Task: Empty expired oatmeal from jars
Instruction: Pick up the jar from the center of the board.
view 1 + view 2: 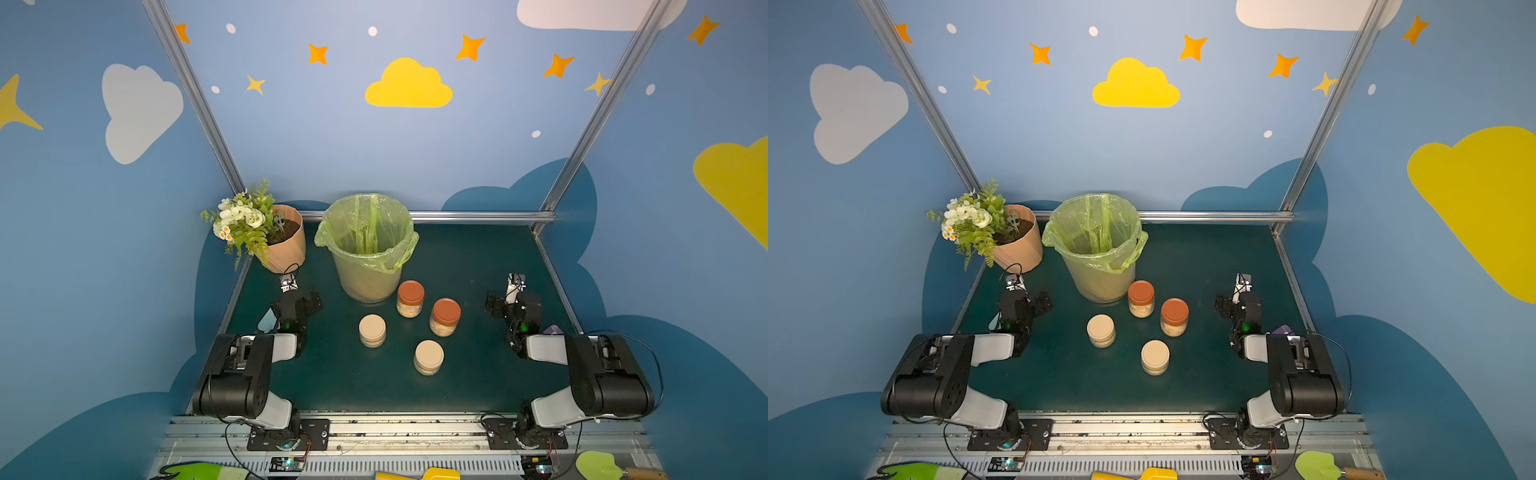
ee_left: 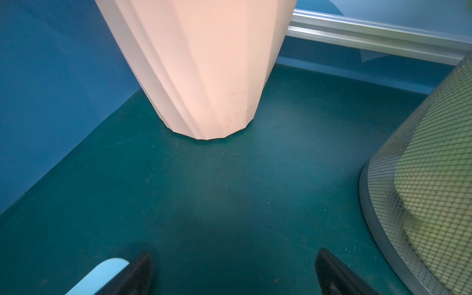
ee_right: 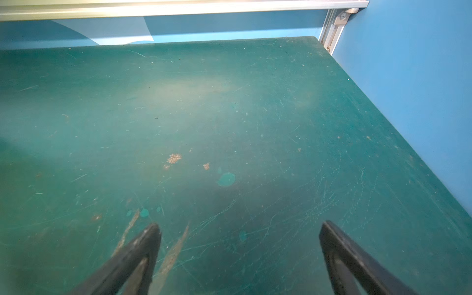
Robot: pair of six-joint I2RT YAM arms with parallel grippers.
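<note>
Nothing is being held yet. The left gripper (image 2: pixel 235 254) is hanging jaws wide over bare mat (image 1: pixel 478 257), facing the flower pot (image 2: pixel 204 76). The right gripper (image 3: pixel 240 224) is doing the same, jaws wide, on the opposite side

All four jars are standing upright and lidded mid-mat, in front of the bin (image 1: pixel 365 286):
- the far rust-lid jar (image 1: pixel 410 298) is sitting just beside the bin wall
- the second rust-lid jar (image 1: pixel 445 317) is sitting near it, toward the right arm
- the left beige-lid jar (image 1: pixel 372 331) and the near beige-lid jar (image 1: pixel 429 357) are standing closer to the arms, apart from each other

Oatmeal (image 1: pixel 409 311) is showing pale tan through the glass

Handling, as I'm reading it: the glass is rigid, smooth and probably slick under the pads, and it's breakable if tipped or dropped. They're small, so I'm expecting modest weight. I'm thinking one arm clamps across the glass body below the lid while the other takes the lid rim. I can't tell whether the lids are screw or push-fit. The contents look dry and loose, so they should be pouring fast and scattering if the mouth is off the bin

Surface: the mat is looking flat and scuffed, with tan crumbs and smears showing in the right wrist view

Room: there's plenty of open mat on the right. Clearance is looking tight between the far rust-lid jar and the bin. Frame rails and walls are boxing in both sides
</note>
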